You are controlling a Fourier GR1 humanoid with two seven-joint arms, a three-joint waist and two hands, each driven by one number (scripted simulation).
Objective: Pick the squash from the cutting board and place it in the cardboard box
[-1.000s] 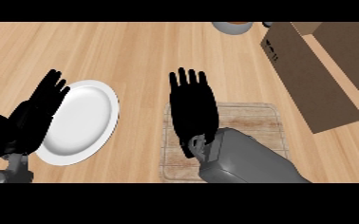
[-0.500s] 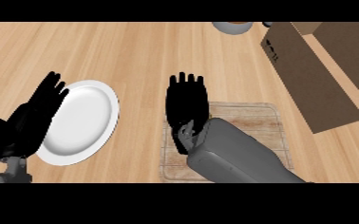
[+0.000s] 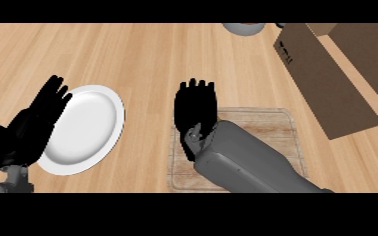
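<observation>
**Head view, bench (image 3: 148,50) seen from above.** The cutting board (image 3: 275,126) is serving as the landmark and is lying flat on the pale wooden bench.

The right hand (image 3: 196,106) is hovering over or resting on the board's far left corner, palm down. Its fingers are extending straight and close together, pointing away from the robot and reaching just past the board's far edge; they are curling round nothing. The grey right forearm (image 3: 247,162) is crossing the board's left and near parts and covering much of them.

The squash is not showing on the bare part of the board. Whether it is lying beneath the right hand or forearm cannot be told.

The cardboard box (image 3: 319,75) is standing to the right of the board and beyond it, its near corner just beside the board's right edge.

A white plate (image 3: 87,127) is lying to the left of the board, apart from it.

The left hand (image 3: 35,125) is resting further left still, fingers straight and relaxed, overlapping the plate's left rim.

A grey bowl (image 3: 242,28) is sitting well beyond the board, partly cut off at the top of the view.
</observation>
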